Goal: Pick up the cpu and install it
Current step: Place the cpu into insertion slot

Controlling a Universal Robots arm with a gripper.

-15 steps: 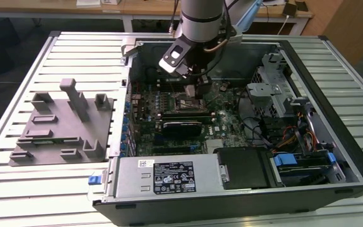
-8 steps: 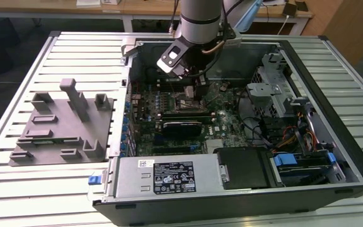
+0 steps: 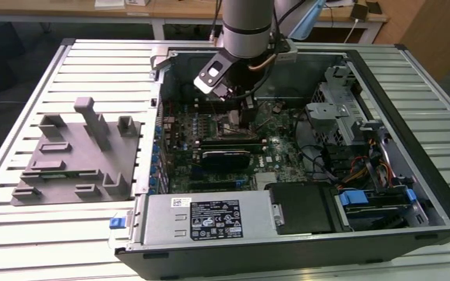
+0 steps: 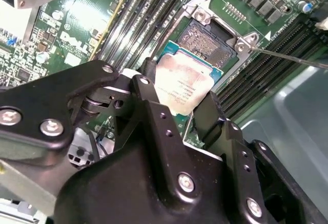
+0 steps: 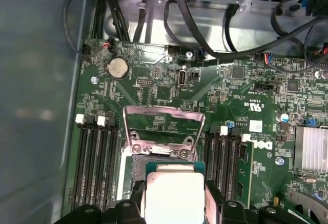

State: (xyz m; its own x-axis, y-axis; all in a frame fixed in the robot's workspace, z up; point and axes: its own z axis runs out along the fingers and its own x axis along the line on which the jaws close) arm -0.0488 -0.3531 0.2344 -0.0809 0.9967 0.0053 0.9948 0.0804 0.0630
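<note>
Two fingers of the gripper pinch opposite edges of the cpu — jaws clamped onto the chip, silvery lid facing the cameras in both wrist views. The cpu hangs over the motherboard inside the opened computer case, partly overlapping the bare socket. Whether its far edge touches the socket frame I cannot tell. The socket sits between two banks of memory slots. Its load plate is swung up, and the thin lever stands off to one side.

Risks as judged from here:

1) Offset. In the second wrist view the chip covers only the near edge of the socket, not its centre. Set down from this position, it would likely rest on the frame or sit askew on the contact field — bent contacts the probable result.

2) Tilt. The chip looks slightly out of level with the board; one corner landing first could scrape the contacts.

3) Grip. The hold is on thin edges only. A small slip could drop the cpu onto the contacts or twist it out of square.

4) Clearance. The fingers reach wider than the chip and sit close to the slots and the raised load plate. A knock against either could shift the chip in the grip.

5) Orientation. The corner mark cannot be made out against the socket here; a wrong rotation would stop it seating.
</note>
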